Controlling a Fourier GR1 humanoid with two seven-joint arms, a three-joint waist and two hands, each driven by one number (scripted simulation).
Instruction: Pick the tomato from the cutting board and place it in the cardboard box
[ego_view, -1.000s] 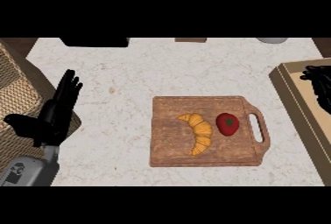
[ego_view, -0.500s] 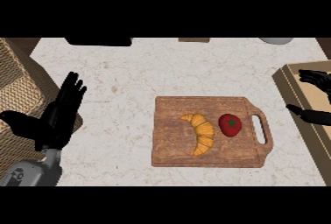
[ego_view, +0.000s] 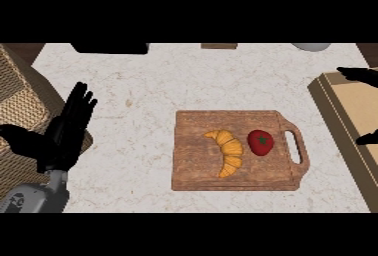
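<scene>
- I judge the task barely begun: the tomato (ego_view: 260, 141) lies on the cutting board (ego_view: 235, 175), just beside the croissant (ego_view: 228, 156), and nothing touches it.
- My right hand (ego_view: 360, 75) shows only as dark fingertips at the view's right edge, over the cardboard box (ego_view: 341, 106); I cannot tell how its fingers are set, and it is well apart from the tomato.
- My left hand (ego_view: 68, 129) rests open, fingers straight, at the left of the table (ego_view: 148, 85), holding nothing.
- Left to do, as I see it: reach the tomato, grasp, lift, carry it right, release it inside the box.
</scene>
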